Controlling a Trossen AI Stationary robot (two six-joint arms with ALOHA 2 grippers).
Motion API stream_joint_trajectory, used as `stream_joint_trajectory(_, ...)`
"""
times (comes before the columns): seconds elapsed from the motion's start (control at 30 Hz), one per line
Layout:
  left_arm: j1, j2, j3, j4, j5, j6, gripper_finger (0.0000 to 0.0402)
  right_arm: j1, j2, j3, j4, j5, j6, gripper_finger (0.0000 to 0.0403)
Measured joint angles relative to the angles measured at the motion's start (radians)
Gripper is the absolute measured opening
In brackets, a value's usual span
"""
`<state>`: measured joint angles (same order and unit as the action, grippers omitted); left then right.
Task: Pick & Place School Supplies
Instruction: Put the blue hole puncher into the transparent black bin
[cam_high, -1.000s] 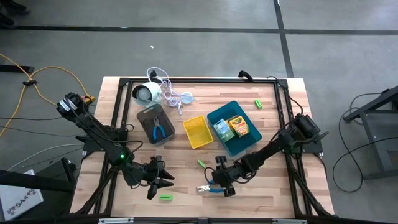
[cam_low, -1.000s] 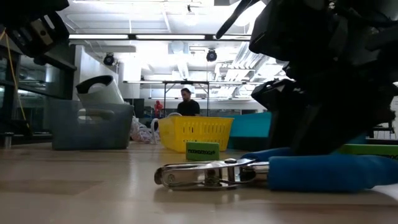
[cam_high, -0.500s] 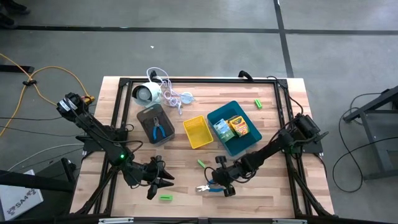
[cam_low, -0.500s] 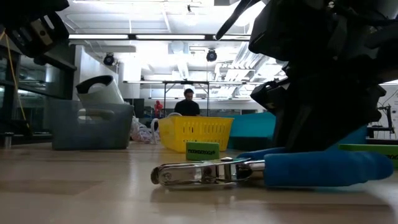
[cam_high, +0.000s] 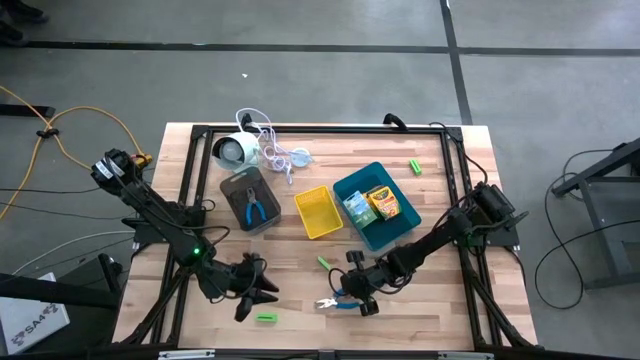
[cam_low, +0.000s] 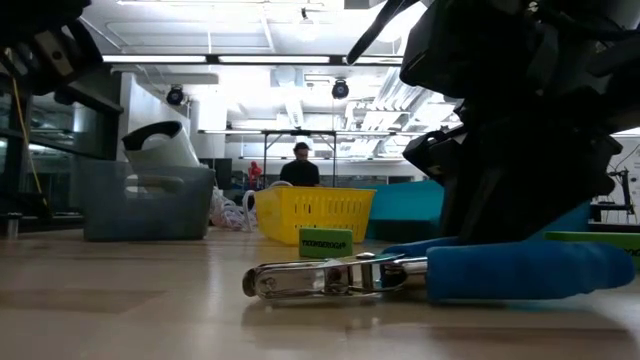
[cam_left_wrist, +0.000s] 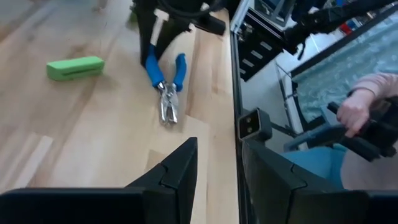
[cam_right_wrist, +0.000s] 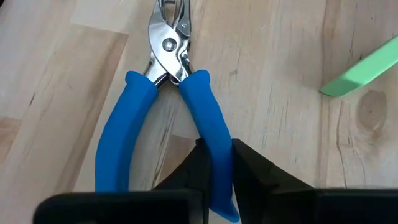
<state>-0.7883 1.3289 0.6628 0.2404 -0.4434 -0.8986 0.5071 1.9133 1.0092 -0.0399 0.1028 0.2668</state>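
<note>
The near half of the table (cam_high: 300, 300) is mostly open wood, broken by the left gripper (cam_high: 258, 297) beside a green block (cam_high: 266, 318), another green block (cam_high: 324, 263), and the right gripper (cam_high: 352, 297), clamped on one handle of the blue-handled pliers (cam_high: 334, 303). Across the middle the grey tray (cam_high: 249, 201), yellow tray (cam_high: 318, 212) and blue tray (cam_high: 377, 206) stand in a row with narrow gaps between them. The white round device (cam_high: 234, 150) and its cord crowd the far left corner, while the far right corner holds only one green block (cam_high: 414, 166).
</note>
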Motion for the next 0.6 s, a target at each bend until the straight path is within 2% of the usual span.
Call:
stream_joint_trajectory(0.33,0.016,0.0,0.0,0.0,0.026,0.001,0.0124,0.001,-0.007,-0.002,0.016,-0.013,0.001,0.0035)
stream_joint_trajectory(0.6,0.022,0.0,0.0,0.003,0.025,0.082,0.0124,0.002,-0.084,-0.003,0.038,-0.009,0.001,0.0035)
